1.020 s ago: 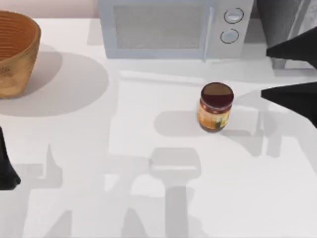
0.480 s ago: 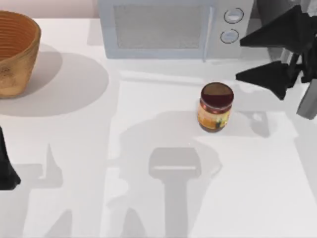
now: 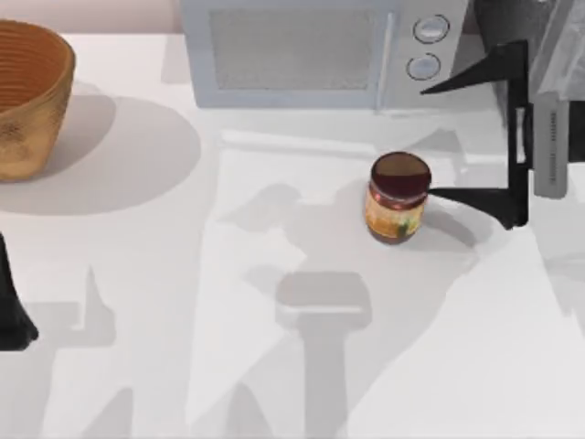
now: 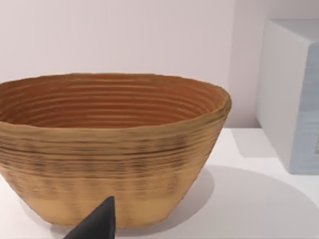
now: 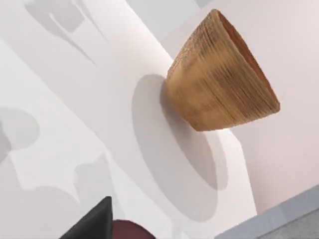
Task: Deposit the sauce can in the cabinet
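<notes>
Right gripper (image 3: 428, 142) closer; sauce can (image 3: 398, 197) upright.

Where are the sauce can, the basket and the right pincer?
sauce can (image 3: 399, 176): top view, dark lid.
basket (image 4: 114, 139): left wrist view, woven outer wall.
right pincer (image 3: 428, 142): top view, midway between open fingertips.

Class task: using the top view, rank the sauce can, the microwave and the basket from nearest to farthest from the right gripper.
Measured from the open right gripper:
1. Sauce can: just beside its lower finger, right of centre.
2. Microwave: along the back, knobs near its upper finger.
3. Basket: far left corner.
</notes>
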Robot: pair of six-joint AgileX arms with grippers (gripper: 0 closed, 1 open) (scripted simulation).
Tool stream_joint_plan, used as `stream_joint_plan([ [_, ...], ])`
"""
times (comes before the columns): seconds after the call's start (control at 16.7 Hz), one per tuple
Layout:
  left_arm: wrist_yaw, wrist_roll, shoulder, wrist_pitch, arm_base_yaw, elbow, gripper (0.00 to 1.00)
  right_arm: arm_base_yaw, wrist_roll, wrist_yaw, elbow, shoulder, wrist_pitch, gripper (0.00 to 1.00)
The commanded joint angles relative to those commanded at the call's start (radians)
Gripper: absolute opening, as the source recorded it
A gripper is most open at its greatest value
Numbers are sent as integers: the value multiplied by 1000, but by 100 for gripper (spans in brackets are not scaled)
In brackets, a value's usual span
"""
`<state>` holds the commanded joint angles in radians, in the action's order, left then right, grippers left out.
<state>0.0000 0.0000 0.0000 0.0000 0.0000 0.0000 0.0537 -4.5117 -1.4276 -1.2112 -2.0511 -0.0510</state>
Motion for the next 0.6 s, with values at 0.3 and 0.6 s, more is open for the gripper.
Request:
stream_joint_plan([
  [0.3,0,0,0,0,0,0,100,-17,-326,-12,-50,-161,-2,100],
  [0.6,0,0,0,0,0,0,100,-29,-539,-23,-84,-284,-6,100],
])
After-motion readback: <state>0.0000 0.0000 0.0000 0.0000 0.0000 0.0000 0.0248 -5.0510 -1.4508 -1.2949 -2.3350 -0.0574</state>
